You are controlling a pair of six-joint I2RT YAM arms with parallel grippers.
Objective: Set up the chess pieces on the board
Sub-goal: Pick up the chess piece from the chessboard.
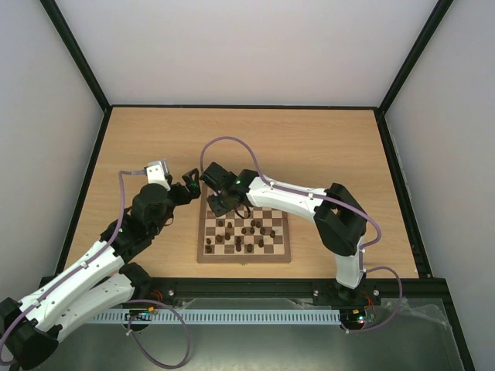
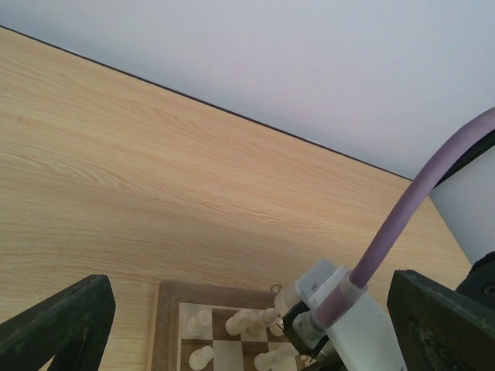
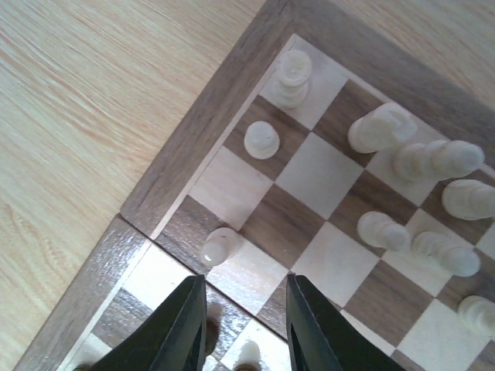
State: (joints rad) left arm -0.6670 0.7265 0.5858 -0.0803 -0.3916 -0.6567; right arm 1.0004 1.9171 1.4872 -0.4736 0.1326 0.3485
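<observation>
1. Right pincer (image 3: 245,284): jaws slightly apart, nothing between them, above the board (image 3: 224,116) near its far-left corner.
2. A cream pawn (image 3: 219,246) stands just ahead of one finger; more cream pieces (image 3: 383,127) crowd that corner.
3. Left pincer (image 1: 190,185): wide apart, empty, over the bench (image 1: 309,147) beside the board.
4. Dark pieces (image 1: 247,230) stand scattered mid-board.

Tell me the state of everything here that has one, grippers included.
board, lying open and flat on the table.
pale pieces, standing on squares near one corner, none held.
dark pieces, spread over the board; too small to tell if upright.
left gripper, wide open, empty, beside the board.
right gripper, slightly open, empty, over the pale pieces.
</observation>
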